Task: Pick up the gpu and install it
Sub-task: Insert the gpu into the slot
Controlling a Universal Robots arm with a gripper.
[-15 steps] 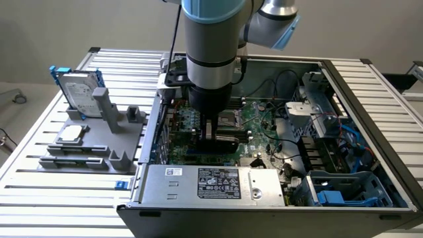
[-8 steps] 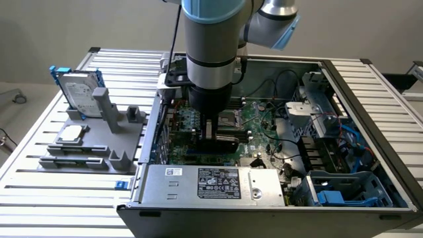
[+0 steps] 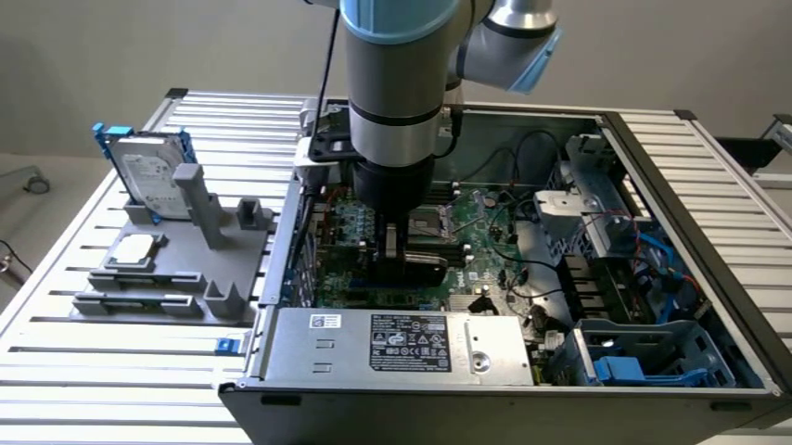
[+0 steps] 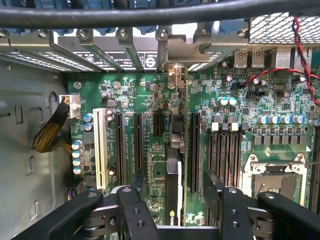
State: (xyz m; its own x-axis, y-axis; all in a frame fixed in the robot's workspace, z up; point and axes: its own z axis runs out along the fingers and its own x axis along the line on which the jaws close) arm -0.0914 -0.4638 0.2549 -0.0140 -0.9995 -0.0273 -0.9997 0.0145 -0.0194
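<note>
So the gpu (image 4: 179, 150) is standing on edge in a slot on the motherboard (image 4: 240, 115), with its silver bracket up against the rear slot covers of the pc case (image 3: 693, 185). It sits right between the 2 jaws of the gripper (image 4: 172, 192), and from the wrist view there's a clear gap on both sides, so the jaws are spread apart and not gripping anything. Looks to me like the card is already in place.

What could go wrong from here: I can't tell if the card is pushed all the way down into the slot, and if it isn't, it may tip over. Also the jaws are low in the case, just beside the long black slots on either side of the card, so any sideways drift could knock the card or scrape the board
</note>
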